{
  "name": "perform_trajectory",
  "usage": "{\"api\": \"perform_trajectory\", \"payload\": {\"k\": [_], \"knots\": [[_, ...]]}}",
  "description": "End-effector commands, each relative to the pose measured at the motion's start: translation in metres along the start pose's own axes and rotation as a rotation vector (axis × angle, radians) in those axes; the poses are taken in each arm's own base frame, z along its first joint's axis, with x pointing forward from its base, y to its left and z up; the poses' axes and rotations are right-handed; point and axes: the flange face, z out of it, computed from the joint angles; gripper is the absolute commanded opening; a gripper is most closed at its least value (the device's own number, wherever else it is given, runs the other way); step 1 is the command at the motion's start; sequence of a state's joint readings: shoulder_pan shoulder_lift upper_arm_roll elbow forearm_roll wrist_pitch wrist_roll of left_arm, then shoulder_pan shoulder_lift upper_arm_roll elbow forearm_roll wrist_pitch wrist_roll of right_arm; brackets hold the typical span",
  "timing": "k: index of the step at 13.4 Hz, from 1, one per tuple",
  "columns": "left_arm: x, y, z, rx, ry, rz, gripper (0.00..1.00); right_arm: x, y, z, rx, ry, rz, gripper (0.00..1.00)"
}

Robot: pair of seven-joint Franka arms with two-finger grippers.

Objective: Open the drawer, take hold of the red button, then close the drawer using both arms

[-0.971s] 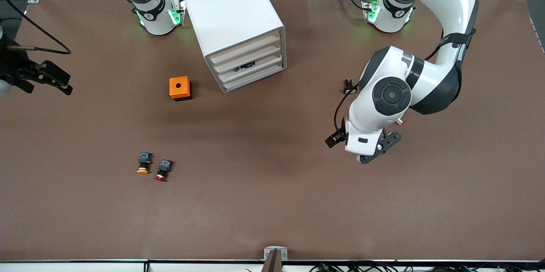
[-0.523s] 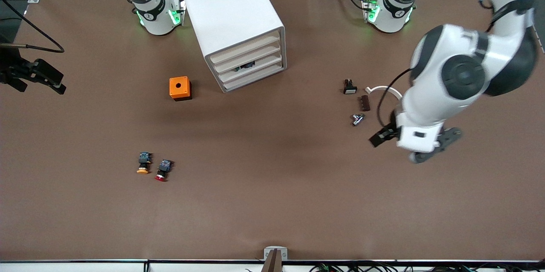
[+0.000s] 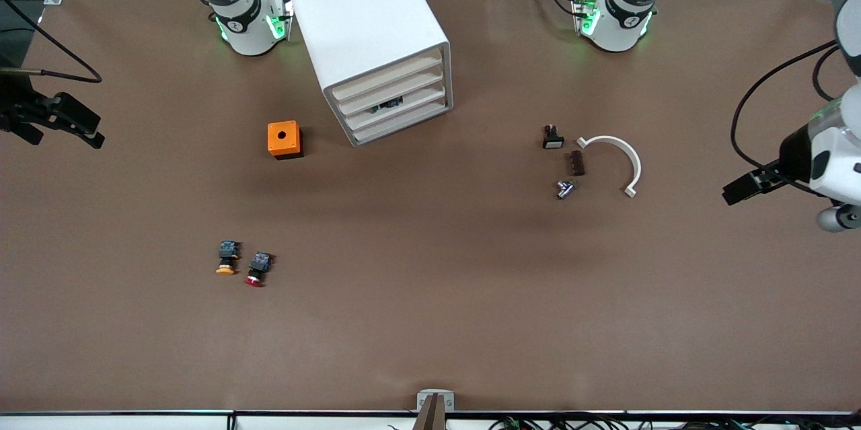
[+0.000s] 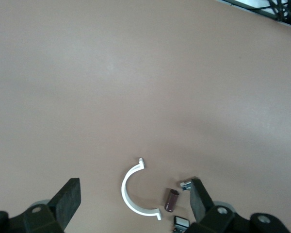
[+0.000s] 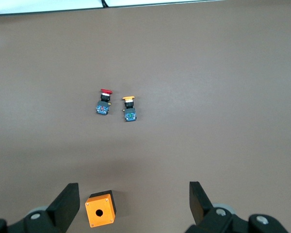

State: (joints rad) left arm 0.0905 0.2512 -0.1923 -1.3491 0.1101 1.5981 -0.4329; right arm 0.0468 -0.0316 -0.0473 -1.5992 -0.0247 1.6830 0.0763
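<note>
The white cabinet (image 3: 366,19) stands between the arms' bases, and the drawer (image 3: 391,89), second from its top, sits flush with the others. The red-capped button (image 3: 255,270) (image 5: 103,102) lies on the table nearer the front camera, beside an orange-capped button (image 3: 227,260) (image 5: 129,109). My right gripper (image 3: 79,126) (image 5: 133,191) hangs open and empty over the table edge at the right arm's end. In its wrist view the orange cube (image 5: 101,209) shows between its fingers, far below. My left gripper (image 4: 134,187) is open and empty, high over the left arm's end.
The orange cube (image 3: 284,139) with a hole sits beside the cabinet. Toward the left arm's end lie a white curved clip (image 3: 622,157) (image 4: 133,191), a brown piece (image 3: 576,163) (image 4: 171,200), a small metal part (image 3: 565,188) and a black switch (image 3: 552,138).
The left arm has swung away from the table's middle toward its own end, uncovering the clip and small parts. The right gripper has stayed almost still over the table edge.
</note>
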Motion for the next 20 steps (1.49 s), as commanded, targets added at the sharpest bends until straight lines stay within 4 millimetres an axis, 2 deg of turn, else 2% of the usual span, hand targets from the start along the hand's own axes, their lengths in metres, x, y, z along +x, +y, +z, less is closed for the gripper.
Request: {"api": "perform_trajectory", "payload": {"k": [1,2,5,7,12,16,20], "knots": [[-0.007,-0.017,-0.005,0.008,-0.026,0.017,0.99,-0.006,0.003,-0.005,-0.006,0.005,0.003,1.0],[-0.008,-0.025,-0.01,0.009,-0.026,0.021,0.99,-0.005,0.003,-0.005,-0.006,0.005,0.004,1.0],[-0.012,-0.031,-0.02,0.0,-0.018,0.051,0.99,-0.005,0.003,-0.004,-0.006,0.005,0.004,1.0],[-0.009,-0.046,-0.023,-0.002,-0.015,0.083,0.99,-0.005,0.002,-0.005,-0.006,0.008,0.002,1.0],[-0.016,-0.048,-0.025,-0.033,-0.05,0.088,0.99,-0.005,0.002,-0.003,-0.006,0.005,0.001,1.0],[-0.039,-0.048,-0.035,-0.021,-0.047,0.106,0.99,-0.005,0.002,-0.004,-0.006,0.006,0.002,1.0],[-0.079,-0.049,-0.041,-0.004,-0.049,0.132,0.99,-0.005,0.002,-0.002,-0.007,0.005,0.001,1.0]]}}
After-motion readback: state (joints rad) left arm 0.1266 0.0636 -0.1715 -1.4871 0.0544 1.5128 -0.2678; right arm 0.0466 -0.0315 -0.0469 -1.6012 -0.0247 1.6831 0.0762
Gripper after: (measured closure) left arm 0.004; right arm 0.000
